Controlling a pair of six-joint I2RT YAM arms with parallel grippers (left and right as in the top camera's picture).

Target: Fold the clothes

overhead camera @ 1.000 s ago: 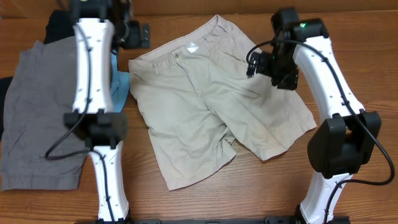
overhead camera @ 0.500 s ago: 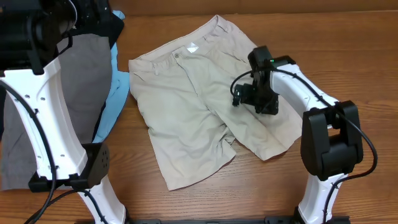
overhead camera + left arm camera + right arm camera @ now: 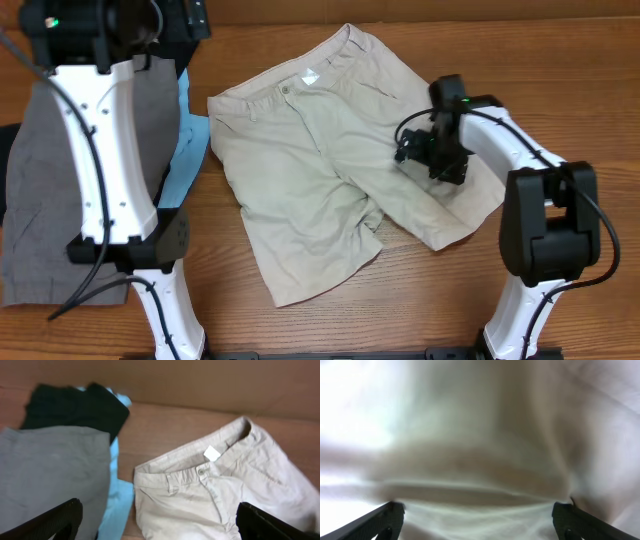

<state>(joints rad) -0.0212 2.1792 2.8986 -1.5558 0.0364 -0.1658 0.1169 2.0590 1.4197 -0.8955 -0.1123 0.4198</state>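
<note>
Beige shorts (image 3: 300, 170) spread on table (image 3: 430, 300); right end effector (image 3: 478, 507) wide over leg; left end effector (image 3: 158, 510) wide.

Bench (image 3: 330, 320): brown wood, grain running left to right, slight sheen. Plain brown board (image 3: 200, 382) stands upright along the far edge, meeting the bench at a straight seam.

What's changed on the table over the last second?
The right gripper came back toward its base, low over a leg of the beige shorts, open. The left gripper drew toward the far edge, open. Nothing was grasped. The grey shorts, light-blue garment and beige shorts lay unchanged.
</note>
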